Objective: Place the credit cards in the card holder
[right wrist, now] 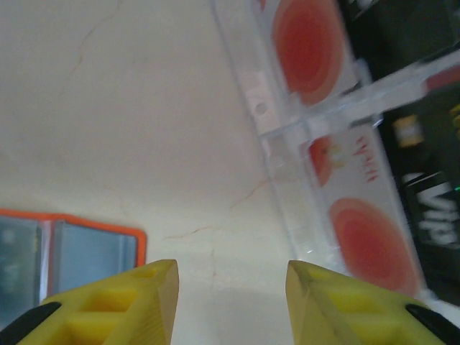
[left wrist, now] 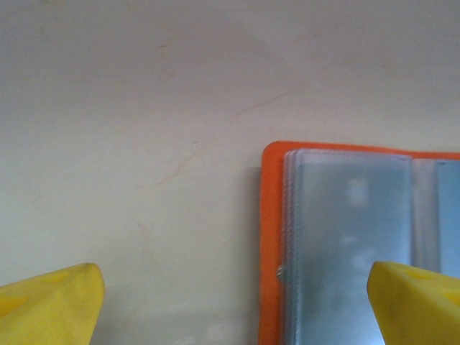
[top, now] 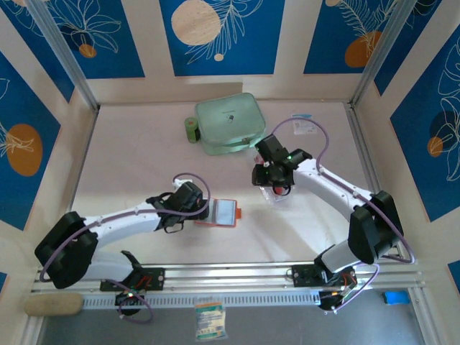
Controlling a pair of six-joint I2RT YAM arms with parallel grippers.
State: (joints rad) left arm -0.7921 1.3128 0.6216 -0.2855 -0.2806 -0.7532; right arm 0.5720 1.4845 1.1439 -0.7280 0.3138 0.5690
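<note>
Two grippers, one holder and one rack of cards, entered as they lie. Item one: my left gripper (left wrist: 233,305), jaws wide apart and gripping nothing, low over the table (top: 129,158), with the holder's left edge lying under the gap between its tips. Item two: the holder (top: 226,211), orange, lying flat and folded open near the middle of the table, clear pockets upward. The pockets I can see look empty, though the left wrist view cuts off its right half. Item three: my right gripper (right wrist: 231,298), jaws partly apart with nothing between them, poised over bare table just beside the rack. Item four: the rack (right wrist: 287,136), clear plastic, to the right of the holder and apart from it. Item five: the cards (right wrist: 431,223), black with white lettering and red rounds, seated in the rack; how many I cannot tell. Sundries, not wanted: a mint case (top: 230,122) and a green roll (top: 192,130) at the far side. Progress, by my reckoning: the holder is open and ready, and that is all that is done. I can see no card in it, and none in either gripper. Left to do: lift a card out of the rack, carry it across, slide it into a pocket, and repeat for the rest.
</note>
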